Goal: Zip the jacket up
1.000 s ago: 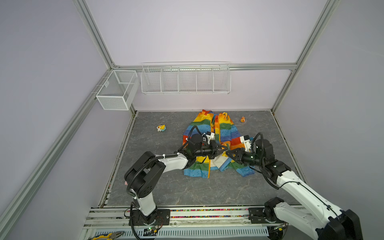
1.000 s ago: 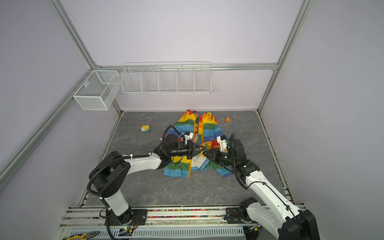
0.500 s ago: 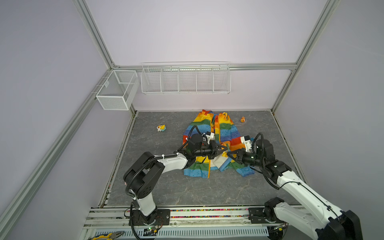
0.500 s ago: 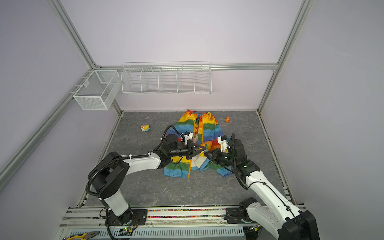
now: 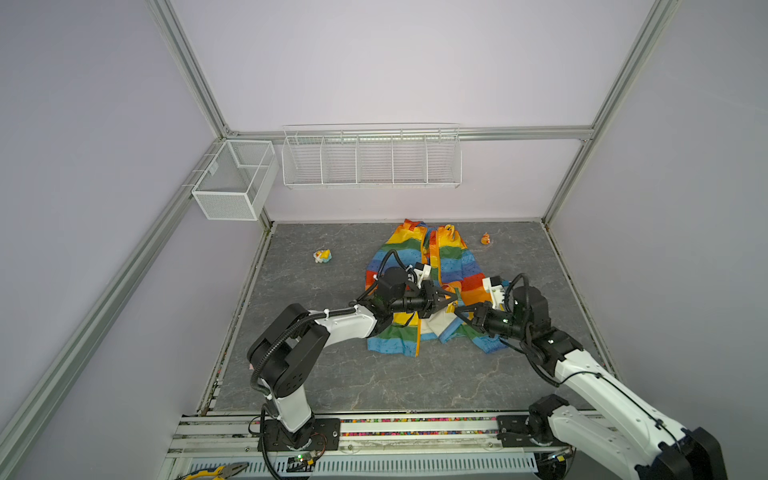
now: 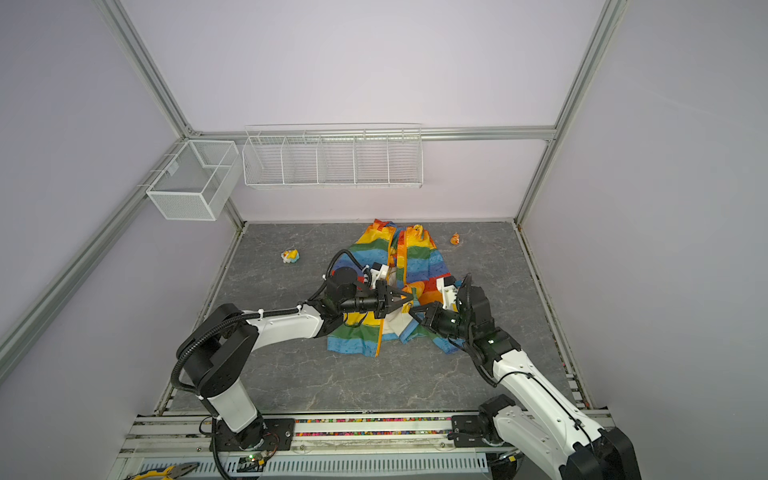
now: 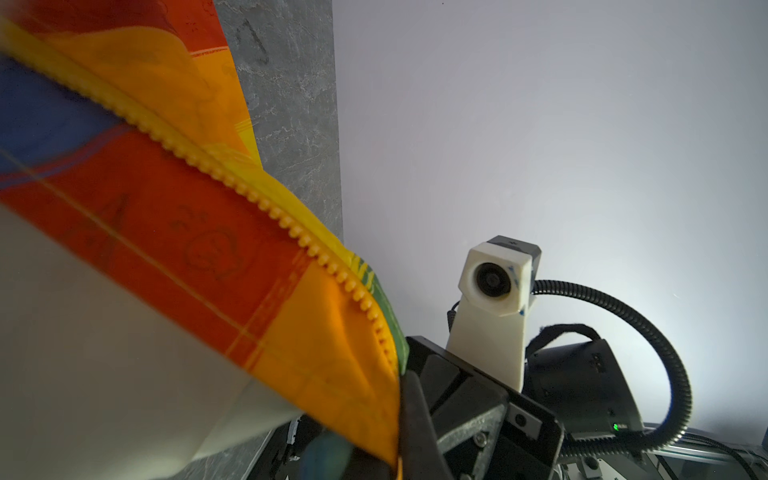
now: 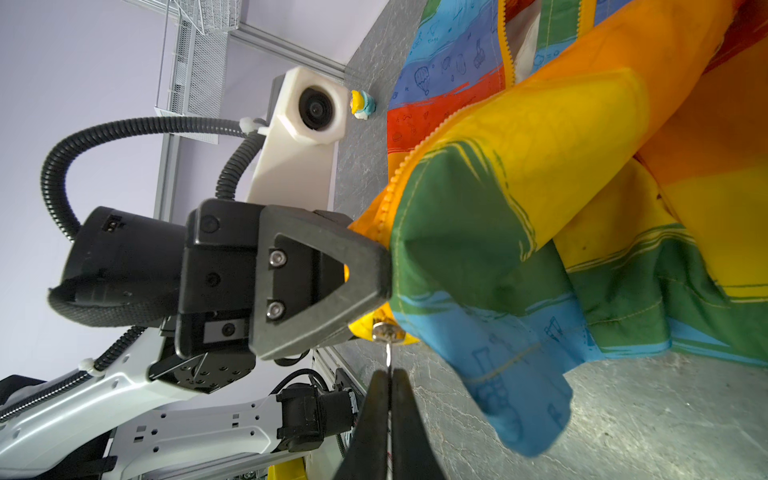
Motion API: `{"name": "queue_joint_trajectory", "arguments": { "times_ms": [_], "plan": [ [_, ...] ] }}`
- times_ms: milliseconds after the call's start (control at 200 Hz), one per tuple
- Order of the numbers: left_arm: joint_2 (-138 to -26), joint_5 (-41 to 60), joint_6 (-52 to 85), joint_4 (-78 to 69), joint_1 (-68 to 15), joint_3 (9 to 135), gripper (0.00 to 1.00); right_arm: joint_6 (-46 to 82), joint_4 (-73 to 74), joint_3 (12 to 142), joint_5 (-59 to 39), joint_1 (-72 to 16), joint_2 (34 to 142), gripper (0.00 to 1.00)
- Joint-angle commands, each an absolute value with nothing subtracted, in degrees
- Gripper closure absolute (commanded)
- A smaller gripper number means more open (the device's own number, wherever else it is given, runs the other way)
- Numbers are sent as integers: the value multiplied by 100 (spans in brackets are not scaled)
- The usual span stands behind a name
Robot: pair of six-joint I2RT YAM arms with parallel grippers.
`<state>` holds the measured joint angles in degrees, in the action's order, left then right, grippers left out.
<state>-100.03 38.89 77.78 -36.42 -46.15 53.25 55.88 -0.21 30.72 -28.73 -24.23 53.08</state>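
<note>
Rainbow-striped thin fabric marks the jacket [image 5: 453,262], which lies on the grey bench [image 5: 332,365] in the middle, toward the far wall. Its near hem is lifted off the surface between the two arms, and pale lining shows there.

The left end effector [image 5: 444,300] is clamped shut on the orange-yellow band at the lifted hem, right beside the slider [image 8: 388,332]. The right end effector [image 8: 389,386] is closed tight on the thin metal zipper pull [image 8: 388,353], which hangs from that slider.

Several things could go wrong from here:
- **Slipping pull:** it looks pinched only near its end, so a hard or off-line tug might draw it out of the fingers.
- **Slack band:** if the left grip lets the band loosen, the zipper teeth [image 7: 266,205] may buckle and the slider could jam.
- **Caught fabric:** a loose green and blue fold sits just beside the slider and could be drawn into it.
- **Unseated teeth:** I cannot tell whether both rows are seated in the slider. If one is not, the slider would travel without closing anything.
- **Crowding:** the two end effectors are nearly touching, so a small sideways drift risks a knock.
</note>
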Motion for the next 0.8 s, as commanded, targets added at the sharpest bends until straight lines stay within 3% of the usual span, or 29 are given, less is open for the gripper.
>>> {"name": "queue_joint_trajectory", "arguments": {
  "times_ms": [0,430,625,795],
  "plan": [
    [-9915,3825,7822,-4190,-4588,5603,100,5869,-97,2844,-2774,-2538,5449,94],
    [-9790,3700,7428,-4306,-4500,5417,100,6470,-229,2738,-2722,-2551,5203,94],
    [-10005,3766,7635,-4735,-4509,5311,58,6513,-223,2804,-2796,-2574,5263,94],
    [-10403,3991,7930,-5101,-4600,5377,51,6506,-242,2804,-2777,-2567,5239,94]
  ]
}}
